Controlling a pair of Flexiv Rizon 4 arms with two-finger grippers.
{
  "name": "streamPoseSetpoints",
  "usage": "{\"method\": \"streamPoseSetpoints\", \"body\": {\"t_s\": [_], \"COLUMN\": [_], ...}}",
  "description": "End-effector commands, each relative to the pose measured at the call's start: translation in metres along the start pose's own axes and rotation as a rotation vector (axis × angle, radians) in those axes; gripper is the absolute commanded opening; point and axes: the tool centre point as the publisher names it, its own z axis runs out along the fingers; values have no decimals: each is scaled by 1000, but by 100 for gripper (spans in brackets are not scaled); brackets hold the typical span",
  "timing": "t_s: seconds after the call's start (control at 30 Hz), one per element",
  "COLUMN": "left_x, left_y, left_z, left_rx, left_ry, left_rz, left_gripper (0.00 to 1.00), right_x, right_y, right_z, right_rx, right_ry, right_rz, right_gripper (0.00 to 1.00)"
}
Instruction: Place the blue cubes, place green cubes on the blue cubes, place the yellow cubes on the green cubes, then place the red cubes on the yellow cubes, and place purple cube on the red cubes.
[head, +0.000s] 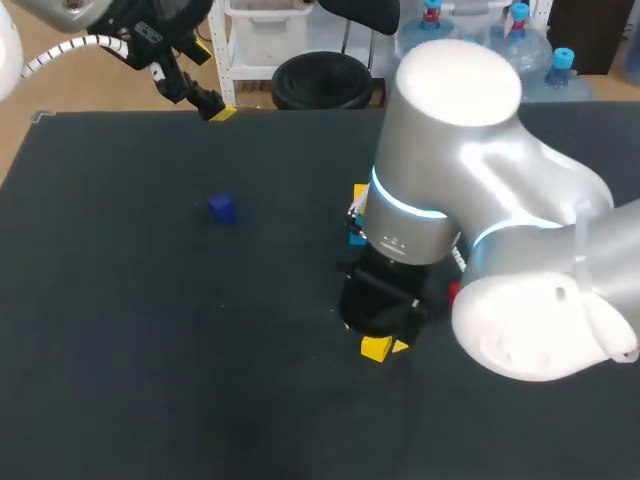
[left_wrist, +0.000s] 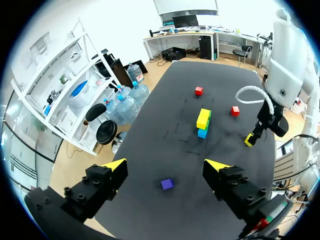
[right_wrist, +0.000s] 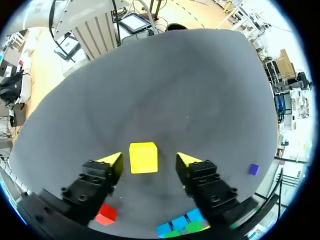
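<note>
The right pincer (right_wrist: 149, 161) stands wide astride a loose yellow cube (right_wrist: 143, 157) on the worktop (right_wrist: 190, 90), the left pincer (left_wrist: 166, 165) wide and empty, so the blue-green-yellow stack (left_wrist: 202, 122) apparently awaits this cube, the red cubes (left_wrist: 199, 91) and the purple cube (left_wrist: 167, 184).

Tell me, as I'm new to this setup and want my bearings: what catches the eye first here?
The right gripper hangs open around a lone yellow cube, one yellow-tipped finger on either side, neither touching it. Nearby stands a stack of blue, green and yellow cubes, and a purple cube sits alone farther off on the dark table.
</note>
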Motion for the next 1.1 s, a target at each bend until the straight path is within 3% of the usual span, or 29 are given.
{"method": "streamPoseSetpoints", "body": {"t_s": [0.03, 0.23, 0.27, 0.3, 0.33, 0.53, 0.73, 0.9, 1.1], "left_x": [1, 1, 1, 1, 1, 1, 1, 1, 1], "left_y": [1, 1, 1, 1, 1, 1, 1, 1, 1], "left_z": [0, 0, 0, 0, 0, 0, 0, 0, 0], "left_rx": [2, 2, 2, 2, 2, 2, 2, 2, 2], "left_ry": [-2, -2, -2, -2, -2, -2, -2, -2, -2], "left_rz": [2, 2, 2, 2, 2, 2, 2, 2, 2], "left_gripper": [100, 100, 100, 100, 100, 100, 100, 100, 100], "right_x": [4, 7, 7, 7, 8, 19, 32, 51, 75], "right_y": [-4, -2, -2, -1, 0, 8, 30, 56, 82], "right_z": [9, 14, 15, 15, 15, 0, -42, -69, -89], "right_rx": [-16, -35, -37, -38, -39, -38, -37, -52, -90], "right_ry": [1, -5, -4, -4, -4, -1, -63, -58, -36], "right_rz": [3, 0, -1, -2, -2, 43, 168, 308, 599], "right_gripper": [38, 38, 34, 24, 0, 0, 0, 0, 0]}}
